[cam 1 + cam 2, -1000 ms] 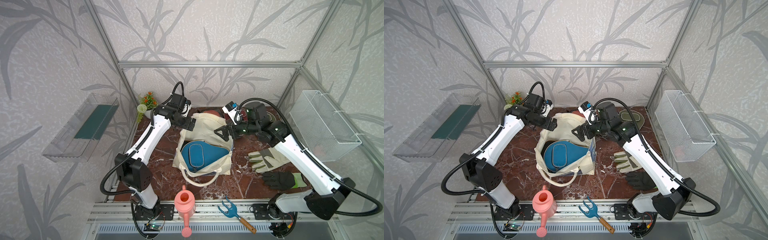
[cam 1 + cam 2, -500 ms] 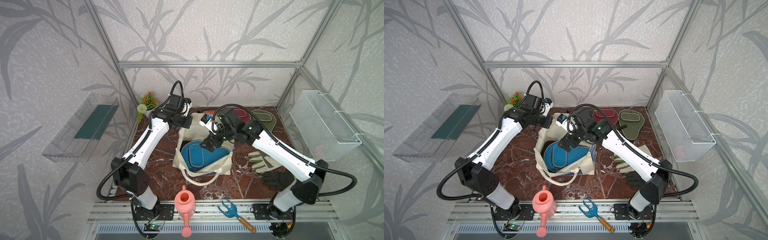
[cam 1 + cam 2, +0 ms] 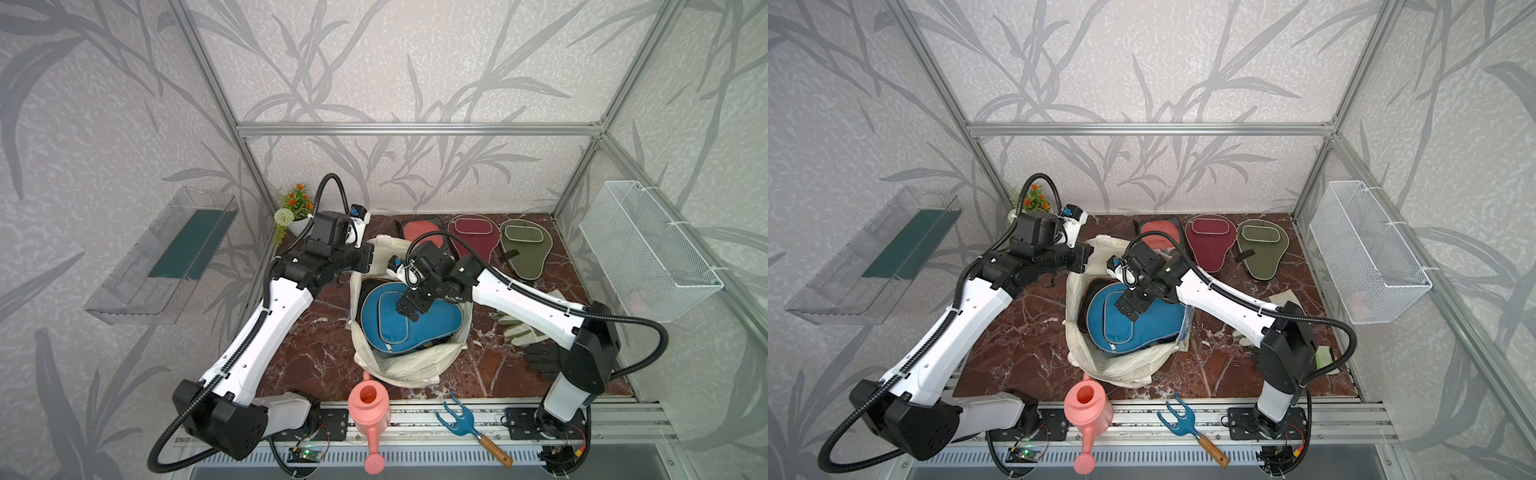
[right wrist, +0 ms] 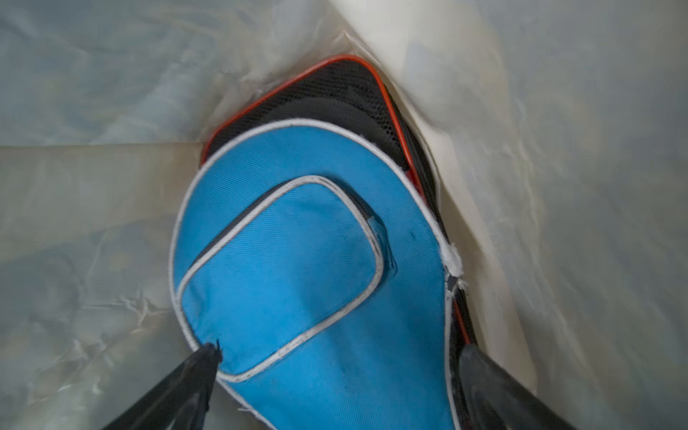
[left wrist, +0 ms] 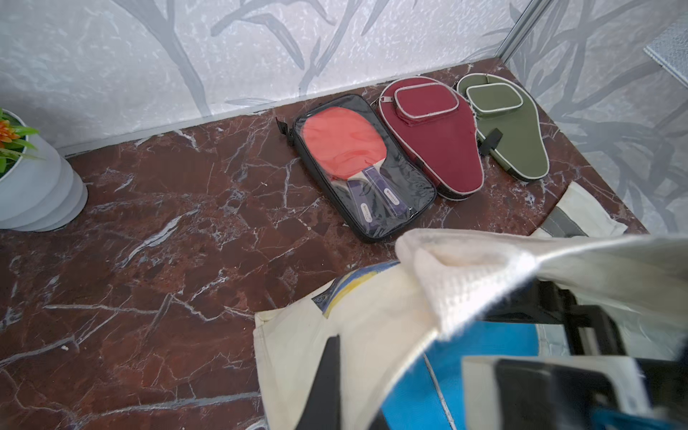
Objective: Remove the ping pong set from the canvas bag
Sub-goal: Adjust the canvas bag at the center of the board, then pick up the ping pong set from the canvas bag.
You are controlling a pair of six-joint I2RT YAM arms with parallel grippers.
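Observation:
The cream canvas bag (image 3: 409,368) (image 3: 1125,372) lies open in mid-table. Inside it a blue paddle cover (image 3: 419,332) (image 3: 1144,332) (image 4: 316,260) rests on a black-and-red case (image 4: 335,93). My left gripper (image 3: 368,259) (image 3: 1086,255) (image 5: 357,372) is shut on the bag's far left rim, holding the mouth up. My right gripper (image 3: 409,309) (image 3: 1129,309) (image 4: 335,372) is open inside the bag, its fingers (image 4: 197,368) either side of the blue cover's narrow end. At the back lie a red-faced paddle in a clear-fronted case (image 5: 363,163), a maroon cover (image 3: 473,237) and an olive cover (image 3: 525,249).
Gardening gloves (image 3: 528,328) lie right of the bag under my right arm. A pink watering can (image 3: 370,409) and a blue hand fork (image 3: 461,422) sit at the front edge. A potted plant (image 3: 293,208) stands back left. A wire basket (image 3: 648,253) hangs on the right wall.
My left gripper has closed on the bag's rim. My right arm swung from above the bag's right side down into the bag, over the blue cover.

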